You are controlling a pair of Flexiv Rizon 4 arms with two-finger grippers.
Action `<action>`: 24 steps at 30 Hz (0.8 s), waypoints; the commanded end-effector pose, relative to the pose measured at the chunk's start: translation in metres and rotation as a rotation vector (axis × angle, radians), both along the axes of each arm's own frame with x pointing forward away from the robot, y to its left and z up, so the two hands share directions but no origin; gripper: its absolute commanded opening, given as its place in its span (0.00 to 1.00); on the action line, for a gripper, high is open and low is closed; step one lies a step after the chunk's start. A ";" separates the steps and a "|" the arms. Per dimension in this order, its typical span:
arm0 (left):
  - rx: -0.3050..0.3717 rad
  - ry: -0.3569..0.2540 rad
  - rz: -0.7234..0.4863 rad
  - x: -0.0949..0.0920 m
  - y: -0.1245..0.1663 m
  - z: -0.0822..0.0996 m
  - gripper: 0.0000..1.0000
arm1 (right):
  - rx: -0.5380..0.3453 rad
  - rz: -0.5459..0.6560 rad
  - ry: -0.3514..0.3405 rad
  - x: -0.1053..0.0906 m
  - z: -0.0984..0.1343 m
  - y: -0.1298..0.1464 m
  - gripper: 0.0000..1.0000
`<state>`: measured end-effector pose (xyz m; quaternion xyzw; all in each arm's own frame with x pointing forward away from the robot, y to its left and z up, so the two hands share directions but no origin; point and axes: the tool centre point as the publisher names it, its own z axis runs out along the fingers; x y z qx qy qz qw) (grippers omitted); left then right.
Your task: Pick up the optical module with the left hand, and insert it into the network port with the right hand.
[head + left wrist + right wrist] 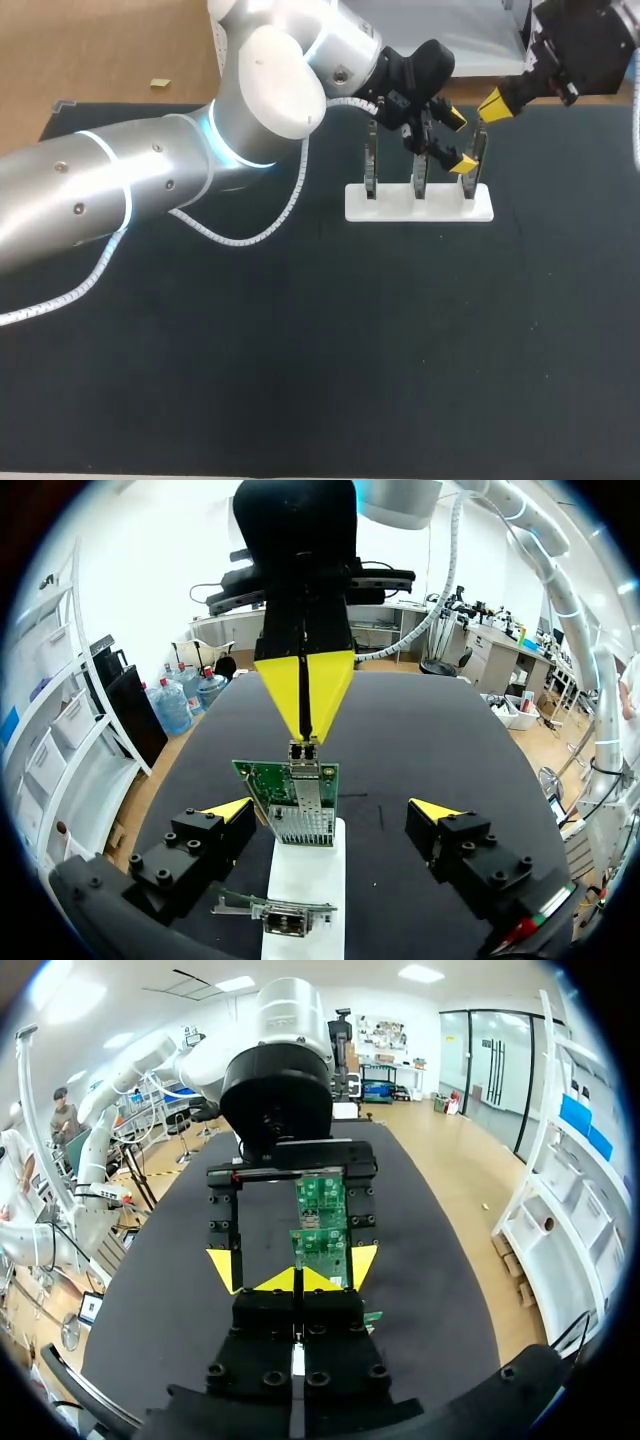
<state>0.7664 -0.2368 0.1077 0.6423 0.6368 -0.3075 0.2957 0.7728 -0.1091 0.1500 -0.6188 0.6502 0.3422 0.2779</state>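
The left claw (332, 810) is held open, one finger on either side of a green network card (300, 810) stood upright in a white stand (305, 880) on the dark counter (430, 730). The right claw (303, 720) is closed tip to tip just above the optical module (303, 751), which is seen at the card's top edge (contact cannot be told).

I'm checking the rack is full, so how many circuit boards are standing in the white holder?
3, upright in a row in the white holder: the left board, the middle board and the right board. None seems hidden.
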 end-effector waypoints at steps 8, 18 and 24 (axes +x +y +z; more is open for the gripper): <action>0.005 0.003 -0.002 0.002 -0.001 0.001 1.00 | -0.010 -0.008 0.014 -0.001 -0.008 0.002 0.00; 0.005 0.003 -0.002 0.002 -0.001 0.001 1.00 | -0.019 -0.021 0.034 -0.002 -0.016 0.001 0.00; 0.005 0.003 -0.002 0.002 -0.001 0.001 1.00 | -0.012 -0.031 0.045 -0.002 -0.020 0.001 0.00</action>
